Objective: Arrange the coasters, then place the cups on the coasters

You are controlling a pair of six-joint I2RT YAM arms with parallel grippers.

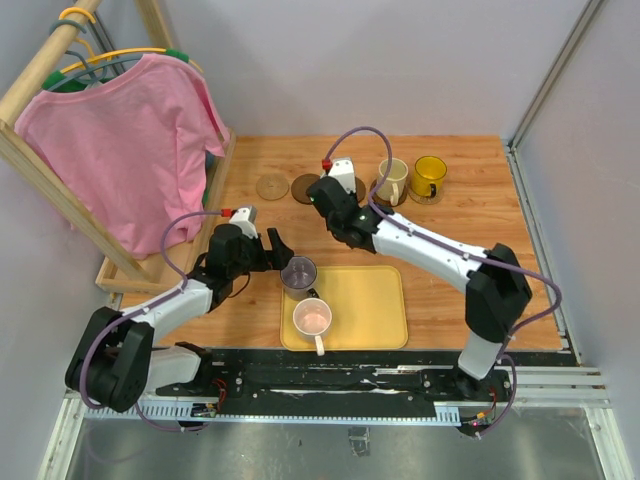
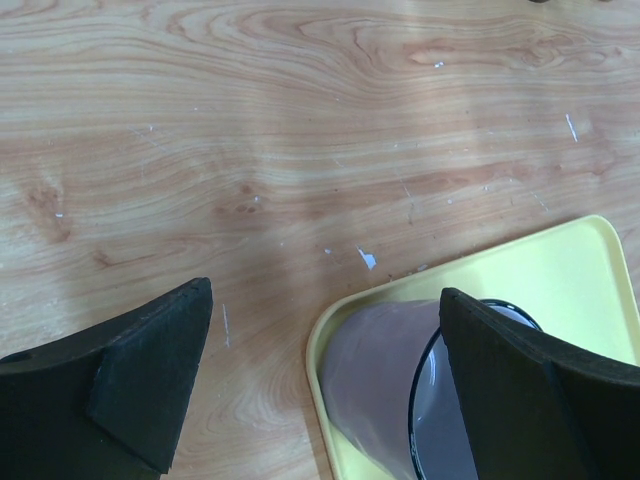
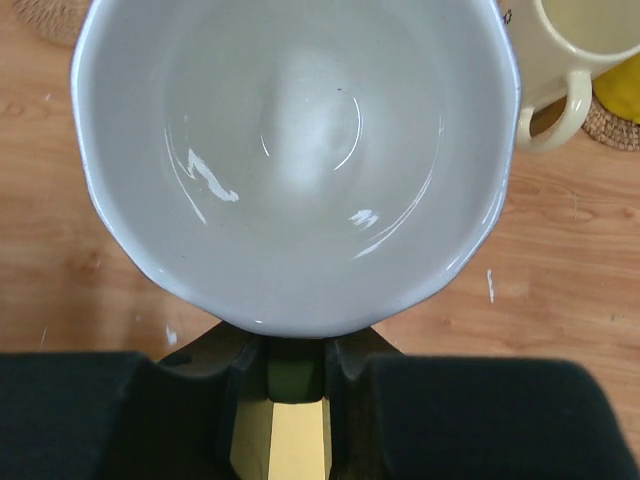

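White cup (image 3: 300, 160) fills your right jaws' view, pinched by its handle above the tabletop (image 3: 80, 260), cream cup (image 3: 590, 50) just beside: a tilted release could knock it. Left jaws stand wide, grey cup (image 2: 375, 390) partly between them, at the tray (image 2: 560, 270) corner

White cup (image 3: 300, 150) in R claw (image 3: 298, 362); yellow cup (image 1: 430, 174), cream cup (image 1: 393, 180) on coasters (image 1: 424, 197).

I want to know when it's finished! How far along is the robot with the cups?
Done: the cream cup and yellow cup sit on coasters at the back. In hand: the right fingers grip the white cup beside them, and the open left fingers hover by the grey-purple cup on the yellow tray. Left: that one and the pink cup, plus three bare coasters waiting.
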